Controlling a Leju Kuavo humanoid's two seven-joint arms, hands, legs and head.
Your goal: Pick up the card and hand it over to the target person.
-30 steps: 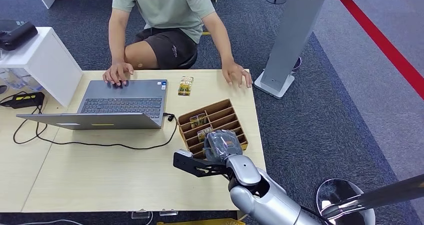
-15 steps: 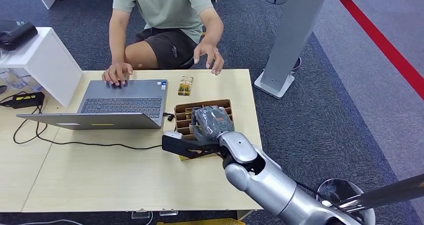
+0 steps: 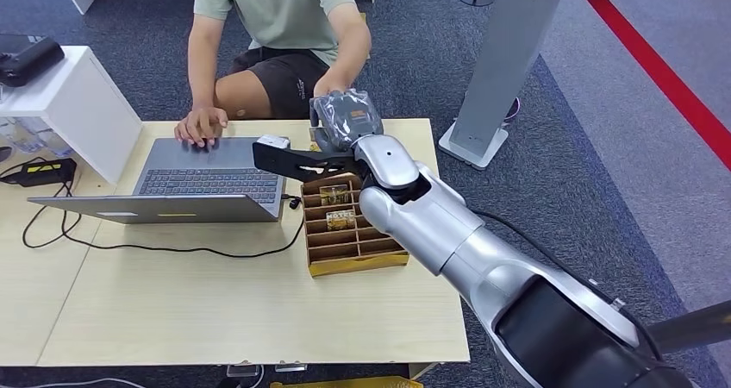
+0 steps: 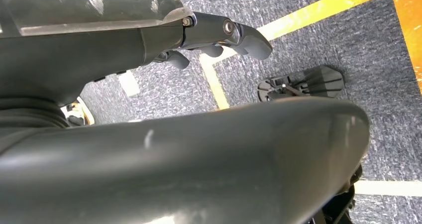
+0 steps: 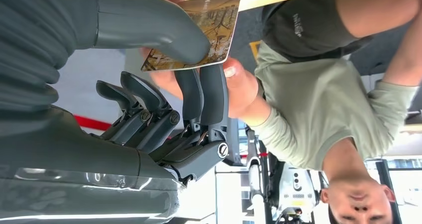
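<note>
One card [image 5: 199, 32], thin, stiff, light, likely slick-faced; pinched at one edge between thumb and fingers [image 5: 208, 92] of the right robot hand [image 3: 345, 116], past the desk's [image 3: 172, 302] far edge, at the person's hand [image 5: 239, 84]. Free far edge suits the taker. Left robot hand [image 4: 219, 35]: state unclear.

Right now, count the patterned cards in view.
4: one pinched in the right hand patterned card; one on the desk by the far edge, partly hidden; two in the brown divided box at and. The arm may hide others.

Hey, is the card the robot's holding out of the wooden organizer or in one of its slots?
Out. The right hand pinches the card between thumb and fingers, lifted beyond the organizer, with the person's hand right behind it.
</note>
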